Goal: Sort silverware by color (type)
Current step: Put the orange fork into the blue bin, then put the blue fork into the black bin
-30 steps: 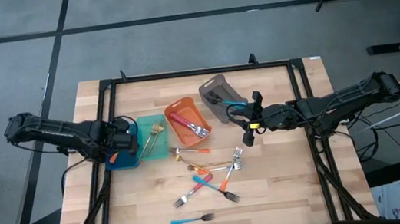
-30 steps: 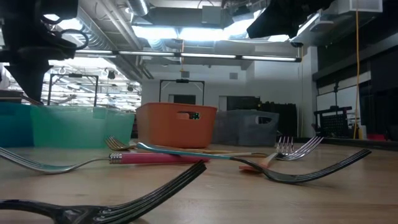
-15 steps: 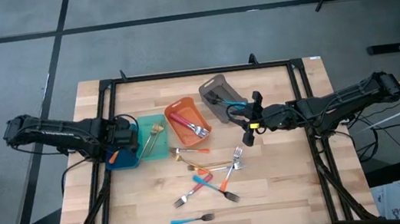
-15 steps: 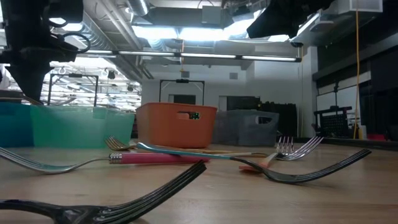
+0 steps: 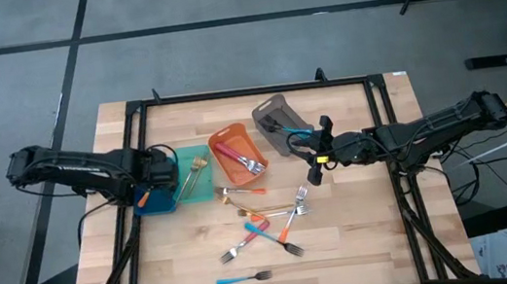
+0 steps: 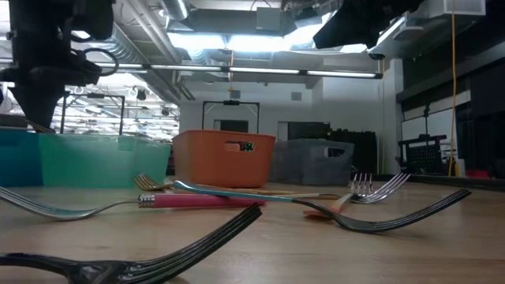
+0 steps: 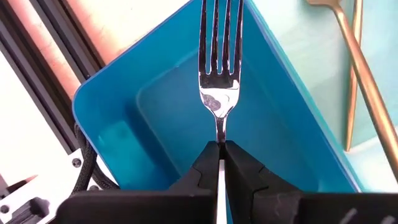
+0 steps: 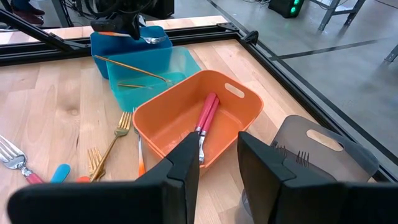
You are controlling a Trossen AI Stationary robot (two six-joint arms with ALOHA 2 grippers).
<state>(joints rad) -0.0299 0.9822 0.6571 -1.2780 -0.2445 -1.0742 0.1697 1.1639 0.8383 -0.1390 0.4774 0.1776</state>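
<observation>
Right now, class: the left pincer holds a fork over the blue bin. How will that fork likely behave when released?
The fork looks stiff and slim, so it probably drops straight. Its polished metal head seems slippery, so it may slide along the blue bin floor. Clamped in the shut left pincer, it seems light.

my left gripper (image 7: pixel 220 149) sits at the table's left side with its fingers pinched tight together, arm stretched in from the left; my right gripper (image 8: pixel 214 163) hovers mid-table, fingers parted, arm reaching in from the right
</observation>
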